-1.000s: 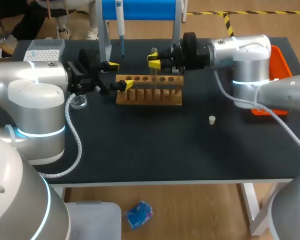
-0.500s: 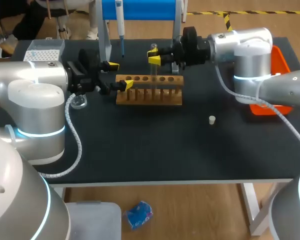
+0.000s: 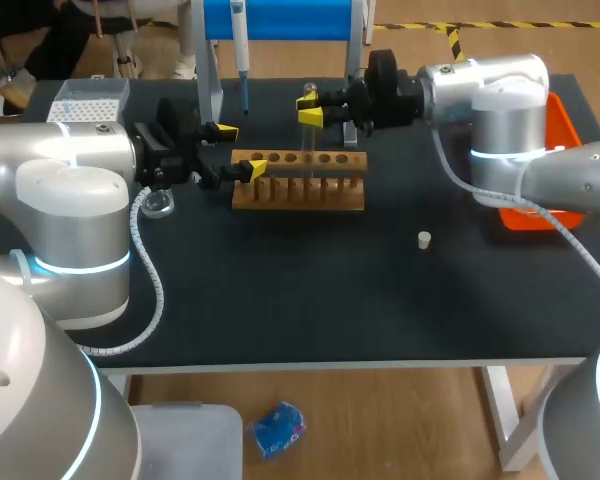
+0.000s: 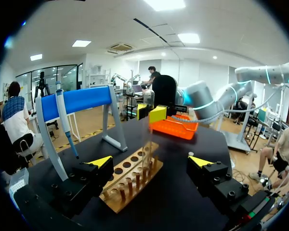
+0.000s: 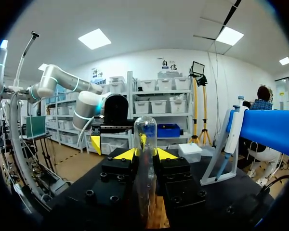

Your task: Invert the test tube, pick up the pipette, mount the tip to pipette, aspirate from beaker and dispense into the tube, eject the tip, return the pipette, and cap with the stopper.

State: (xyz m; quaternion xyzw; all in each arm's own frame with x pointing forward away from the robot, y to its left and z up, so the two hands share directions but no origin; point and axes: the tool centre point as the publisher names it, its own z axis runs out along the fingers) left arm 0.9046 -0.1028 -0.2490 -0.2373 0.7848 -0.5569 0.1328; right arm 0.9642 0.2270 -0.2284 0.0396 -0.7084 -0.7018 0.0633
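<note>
Right gripper (image 3: 310,110) has risen slightly above the rack (image 3: 298,190), taking the tube (image 5: 145,134) with it. Both fingers are clamped on the tube, which stands upright over the rack's middle; we can't tell if its lower end is out of the hole. It's clear glass, round end up, and looks empty. We should lift straight up and clear the rack before flipping. Left gripper (image 3: 235,150) is spread wide at the rack's left end.

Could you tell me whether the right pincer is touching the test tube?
Touching. The right wrist view shows the right pincer clamping the test tube from both sides.
</note>
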